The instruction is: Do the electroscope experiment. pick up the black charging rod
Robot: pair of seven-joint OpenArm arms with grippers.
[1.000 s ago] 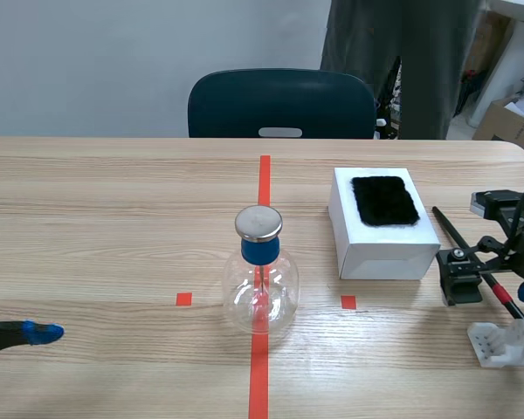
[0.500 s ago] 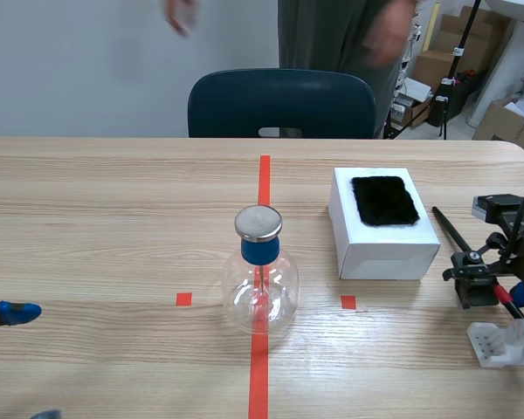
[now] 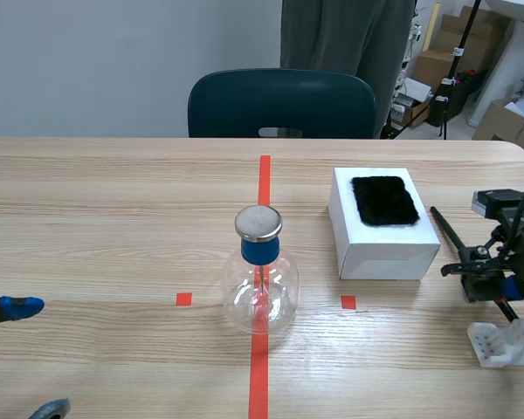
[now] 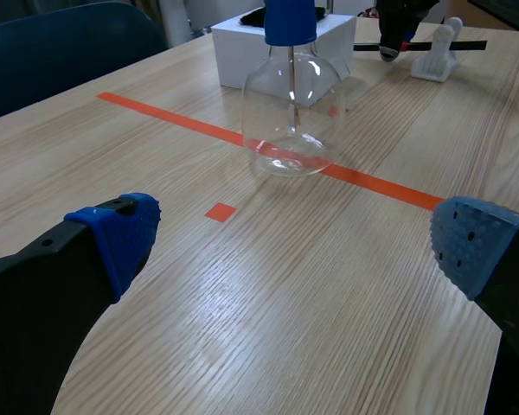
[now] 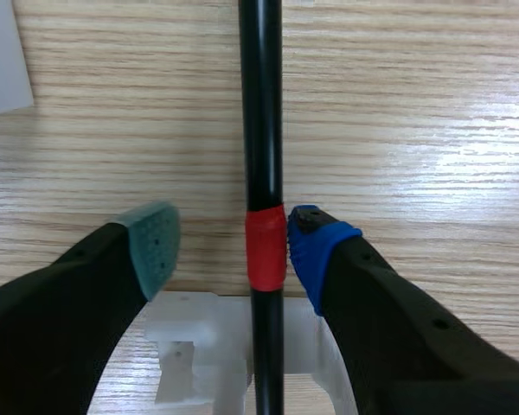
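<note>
The black charging rod [image 5: 261, 104] with a red band [image 5: 266, 246] rests with one end on a small white stand [image 5: 199, 346] at the table's right. My right gripper [image 5: 235, 233] straddles the rod at the band. Its blue pad [image 5: 316, 242] touches the band, while the grey-green pad [image 5: 156, 238] stands a little off it, so the jaws are open. In the scene view the rod [image 3: 444, 227] runs out from that gripper [image 3: 493, 284] toward the white box. My left gripper [image 4: 294, 242] is open and empty low at the left [image 3: 37, 356], well short of the glass electroscope flask [image 4: 292, 112].
The electroscope flask [image 3: 260, 279] with blue collar and metal cap stands on the orange-red centre line. A white box [image 3: 382, 240] topped with black fur sits left of the rod. A dark chair [image 3: 281, 103] and a standing person [image 3: 349, 35] are beyond the far edge.
My right gripper's fingers have drawn in around the rod's red band. The left gripper's fingers have stayed apart. The person behind the chair has shifted.
</note>
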